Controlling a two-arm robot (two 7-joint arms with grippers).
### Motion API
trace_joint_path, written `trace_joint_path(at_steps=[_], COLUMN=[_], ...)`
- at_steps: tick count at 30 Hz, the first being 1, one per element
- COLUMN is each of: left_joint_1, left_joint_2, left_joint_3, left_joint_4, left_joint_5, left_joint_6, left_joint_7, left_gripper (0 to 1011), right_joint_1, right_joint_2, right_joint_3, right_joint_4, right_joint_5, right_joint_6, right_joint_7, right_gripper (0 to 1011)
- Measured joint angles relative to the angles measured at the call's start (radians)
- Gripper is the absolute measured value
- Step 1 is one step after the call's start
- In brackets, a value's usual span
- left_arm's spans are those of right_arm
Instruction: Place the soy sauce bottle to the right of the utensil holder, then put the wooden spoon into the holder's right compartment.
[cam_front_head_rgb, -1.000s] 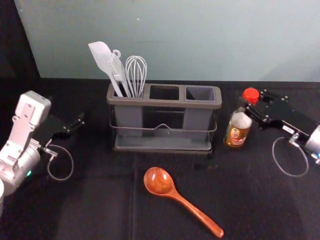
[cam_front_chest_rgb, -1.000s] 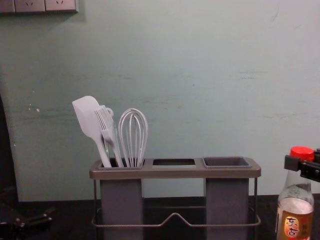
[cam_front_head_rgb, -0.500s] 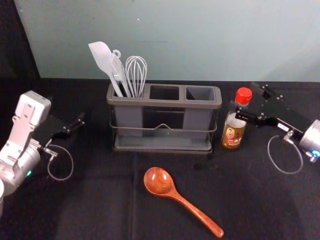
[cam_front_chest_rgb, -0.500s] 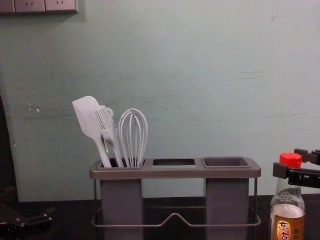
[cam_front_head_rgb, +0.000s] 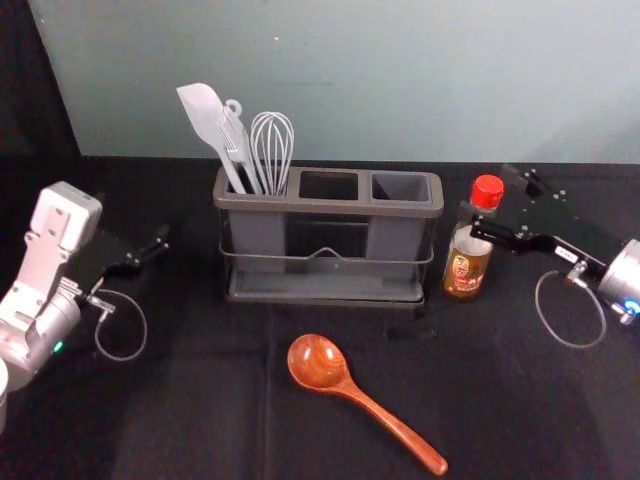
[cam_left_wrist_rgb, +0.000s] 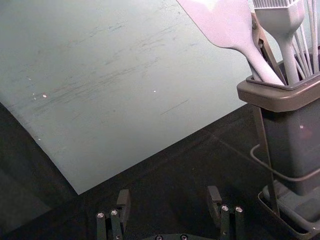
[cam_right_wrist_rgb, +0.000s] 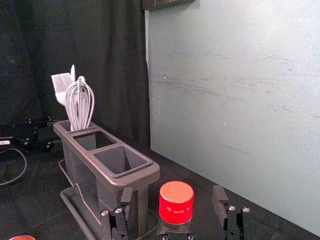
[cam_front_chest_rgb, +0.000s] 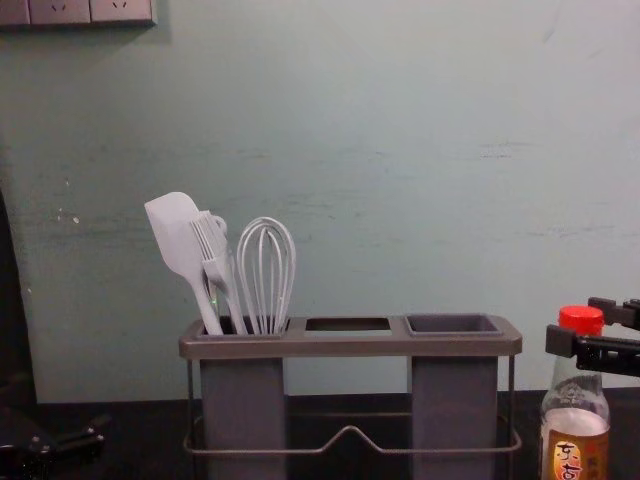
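Observation:
The soy sauce bottle (cam_front_head_rgb: 467, 262) stands upright on the table, just right of the utensil holder (cam_front_head_rgb: 328, 205) with a narrow gap. Around its red cap and neck my right gripper (cam_front_head_rgb: 489, 204) is open; in the right wrist view, the right gripper (cam_right_wrist_rgb: 172, 202) has the cap (cam_right_wrist_rgb: 176, 202) between its spread fingers, touching neither. The wooden spoon (cam_front_head_rgb: 318, 363) lies in front of the holder, its handle angled toward the front right. The holder's right compartment (cam_front_head_rgb: 401, 187) is empty. Parked at the left is my left gripper (cam_front_head_rgb: 150, 250); in its wrist view the left gripper (cam_left_wrist_rgb: 168, 202) is open.
A white spatula (cam_front_head_rgb: 205, 120), a brush and a whisk (cam_front_head_rgb: 272, 145) stand in the holder's left compartment. The pale wall (cam_front_head_rgb: 400, 80) rises behind the black table (cam_front_head_rgb: 180, 400). Cables loop near both wrists.
The bottle has gone from a slight tilt to upright and shifted left toward the holder. My right gripper moved left with it, then opened around it. The left arm has stayed still.

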Motion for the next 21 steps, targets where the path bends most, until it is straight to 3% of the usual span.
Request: trace_joint_path(at_steps=[11,21], left_joint_1=[0.0,0.0], left_joint_2=[0.0,0.0], left_joint_3=[0.0,0.0], left_joint_4=[0.0,0.0], left_joint_5=[0.0,0.0], left_joint_6=[0.0,0.0], left_joint_7=[0.0,0.0], left_gripper=[1005,1005], right_joint_1=[-0.003,-0.026], right_joint_2=[0.0,0.019], right_joint_3=[0.0,0.028], right_joint_4=[-0.007,-0.063], right_joint_5=[0.002,0.021], right_joint_6=[-0.003,-0.012], right_joint_7=[0.002,-0.005], right_gripper=[1002,1002])
